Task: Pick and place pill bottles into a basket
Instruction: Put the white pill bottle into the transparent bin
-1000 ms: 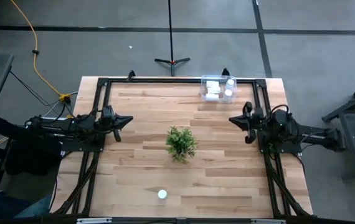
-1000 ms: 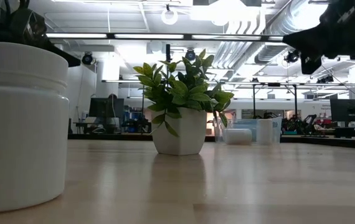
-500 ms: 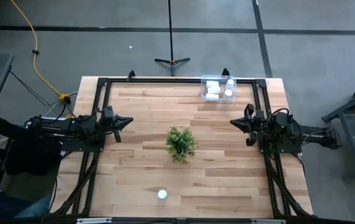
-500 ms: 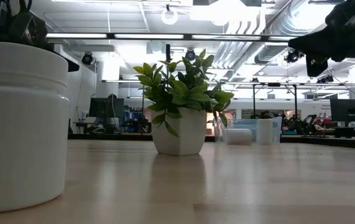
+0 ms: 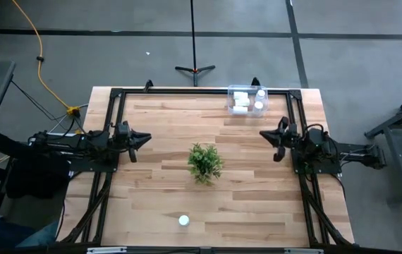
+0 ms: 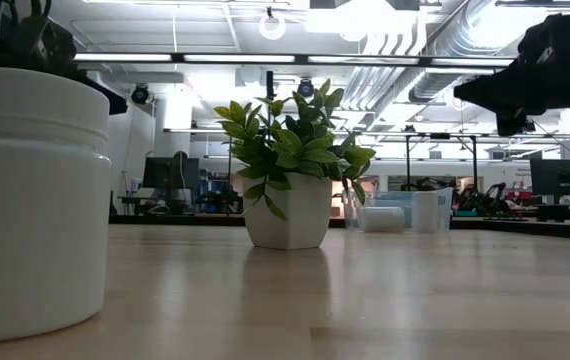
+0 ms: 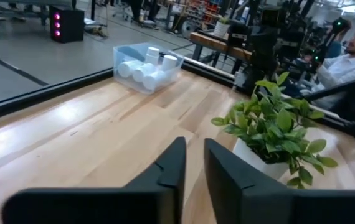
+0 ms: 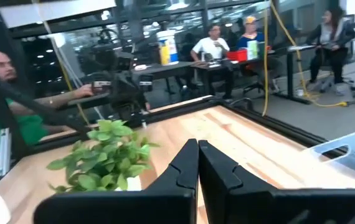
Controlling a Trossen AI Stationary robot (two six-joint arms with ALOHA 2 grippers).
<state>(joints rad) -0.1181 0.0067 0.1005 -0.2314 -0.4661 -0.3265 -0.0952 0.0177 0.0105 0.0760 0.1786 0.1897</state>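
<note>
Since a second ago, your right gripper (image 5: 280, 135) has edged slightly toward the small green potted plant (image 5: 205, 161), and the left gripper (image 5: 139, 139) has parted its fingers a little; nothing on the wooden table (image 5: 159, 190) has shifted.

From above, you see the clear rectangular plastic basket (image 5: 247, 100) at the far edge beyond the plant, with small white pill bottles (image 5: 242, 103) lying inside; I count about five, though they crowd together. One white capped pill bottle (image 5: 183, 221) stands alone on the near side of the plant.

At table height, that lone bottle (image 6: 33, 200) looms close, the plant (image 6: 291, 170) behind it and the basket (image 6: 400, 212) farther back.

Past the left wrist, the fingers (image 7: 174, 171) stand slightly apart, empty, aimed toward the plant (image 7: 271, 124) and basket (image 7: 145, 66).

Past the right wrist, the fingers (image 8: 189, 165) are clenched on nothing.

My read: you are nearly done, with one bottle left to fetch.
</note>
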